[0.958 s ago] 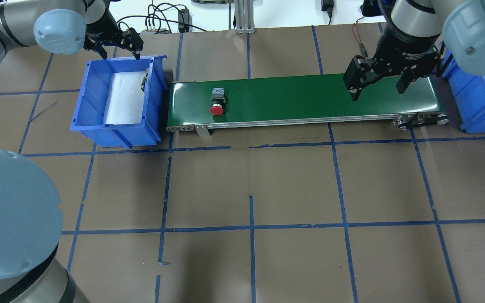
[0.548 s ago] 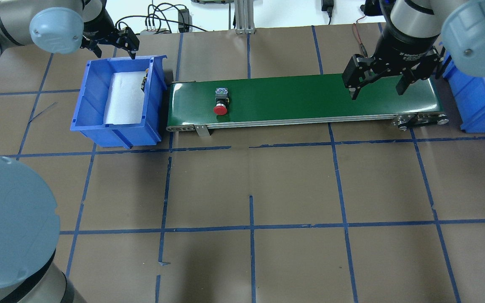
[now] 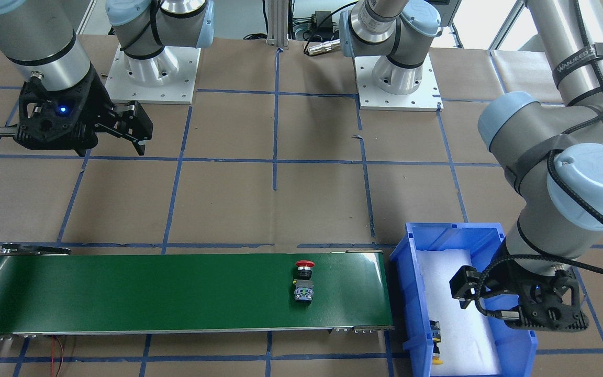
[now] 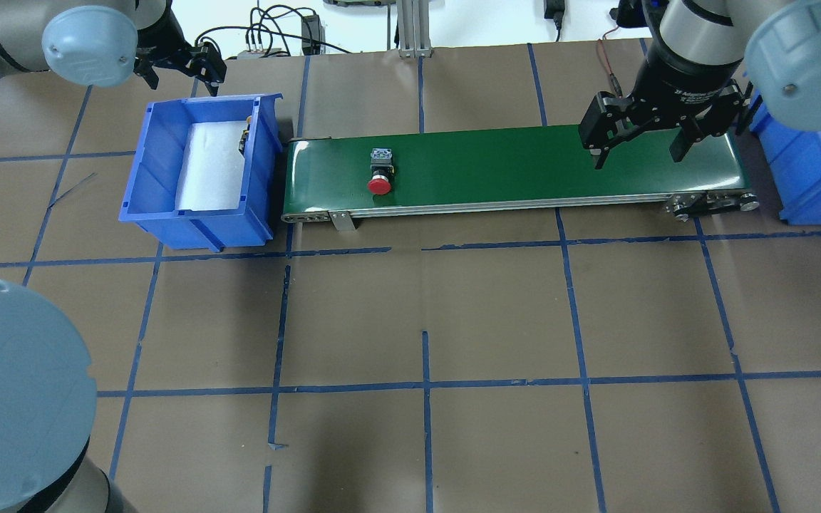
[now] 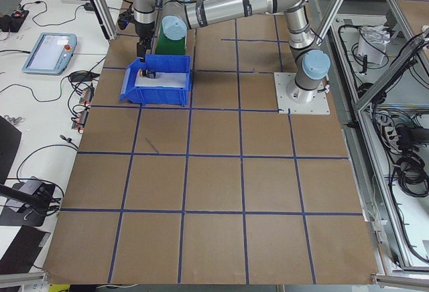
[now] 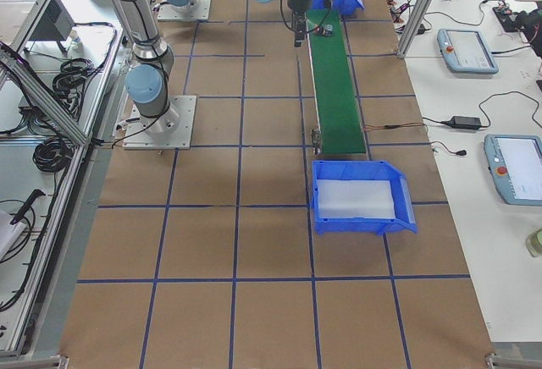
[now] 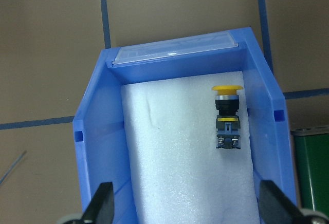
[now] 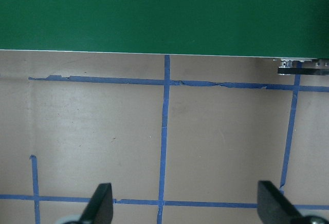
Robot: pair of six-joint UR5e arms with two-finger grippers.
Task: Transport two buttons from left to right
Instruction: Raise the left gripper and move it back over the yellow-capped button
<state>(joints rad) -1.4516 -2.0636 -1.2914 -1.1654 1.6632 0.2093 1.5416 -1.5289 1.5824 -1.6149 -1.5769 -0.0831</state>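
We are holding the left gripper (image 7: 187,203) wide open near the bin (image 7: 97,147). The yellow button (image 7: 226,118) is lying ahead, lengthwise across its closing line.

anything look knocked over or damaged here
Nothing spilled or broken. The red button lies on its side on the green belt, the yellow button likewise in the blue bin. The blue tape beside the belt is ragged.

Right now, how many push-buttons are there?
2. The red button lies on the green conveyor belt near its left end; the yellow button lies on foam inside the left blue bin. None seems hidden.
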